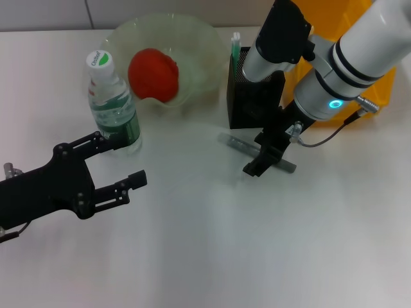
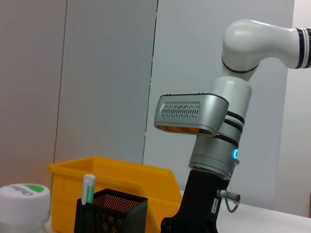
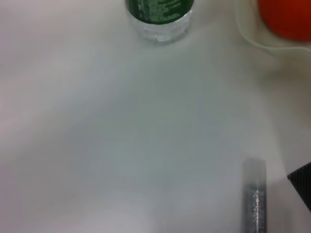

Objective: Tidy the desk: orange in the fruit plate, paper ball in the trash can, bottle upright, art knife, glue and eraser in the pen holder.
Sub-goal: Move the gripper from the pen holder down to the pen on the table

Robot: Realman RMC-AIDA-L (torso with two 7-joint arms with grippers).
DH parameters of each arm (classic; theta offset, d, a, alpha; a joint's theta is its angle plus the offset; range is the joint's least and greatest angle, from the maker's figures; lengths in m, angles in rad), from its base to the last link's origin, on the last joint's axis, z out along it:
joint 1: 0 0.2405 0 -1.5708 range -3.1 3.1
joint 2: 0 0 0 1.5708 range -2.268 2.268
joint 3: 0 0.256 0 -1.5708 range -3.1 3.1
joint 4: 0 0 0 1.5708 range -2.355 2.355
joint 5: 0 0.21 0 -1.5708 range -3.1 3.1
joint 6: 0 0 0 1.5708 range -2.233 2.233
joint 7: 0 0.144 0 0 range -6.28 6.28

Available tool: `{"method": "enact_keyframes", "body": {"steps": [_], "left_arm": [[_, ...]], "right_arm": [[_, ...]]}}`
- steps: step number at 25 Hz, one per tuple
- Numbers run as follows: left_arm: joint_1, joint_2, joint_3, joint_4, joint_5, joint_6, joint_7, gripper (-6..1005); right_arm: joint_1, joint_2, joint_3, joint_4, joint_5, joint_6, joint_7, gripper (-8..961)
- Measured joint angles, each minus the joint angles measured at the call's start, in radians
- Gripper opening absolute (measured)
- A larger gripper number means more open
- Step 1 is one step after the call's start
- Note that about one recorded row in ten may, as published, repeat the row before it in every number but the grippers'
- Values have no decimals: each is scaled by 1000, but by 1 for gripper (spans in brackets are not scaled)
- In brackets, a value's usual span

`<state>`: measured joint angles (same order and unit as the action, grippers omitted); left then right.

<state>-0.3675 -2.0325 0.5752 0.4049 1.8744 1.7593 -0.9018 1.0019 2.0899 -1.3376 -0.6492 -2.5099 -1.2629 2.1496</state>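
Observation:
The orange (image 1: 153, 74) lies in the translucent fruit plate (image 1: 202, 38). Left of the plate, the bottle (image 1: 113, 106) stands upright. A white-green glue stick (image 1: 236, 46) pokes out of the black mesh pen holder (image 1: 247, 102). In front of the holder, the grey art knife (image 1: 234, 141) lies flat on the desk. My right gripper (image 1: 260, 163) hangs low right over the knife's middle. The knife (image 3: 255, 199) also shows in the right wrist view. My left gripper (image 1: 122, 160) is open and holds nothing, just in front of the bottle. Paper ball and eraser are out of view.
A yellow bin (image 1: 385, 83), the trash can, stands behind my right arm at the back right. The left wrist view shows the pen holder (image 2: 112, 213), the bin (image 2: 116, 182) and the bottle's cap (image 2: 24, 199). White desk (image 1: 212, 244) stretches toward me.

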Motion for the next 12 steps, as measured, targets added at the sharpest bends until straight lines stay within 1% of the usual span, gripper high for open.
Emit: {"method": "enact_keyframes", "body": {"steps": [12], "left_arm": [[3, 0, 0, 0, 0, 2, 1, 769]], "right_arm": [[-6, -1, 0, 7, 1, 19, 0, 746]]}}
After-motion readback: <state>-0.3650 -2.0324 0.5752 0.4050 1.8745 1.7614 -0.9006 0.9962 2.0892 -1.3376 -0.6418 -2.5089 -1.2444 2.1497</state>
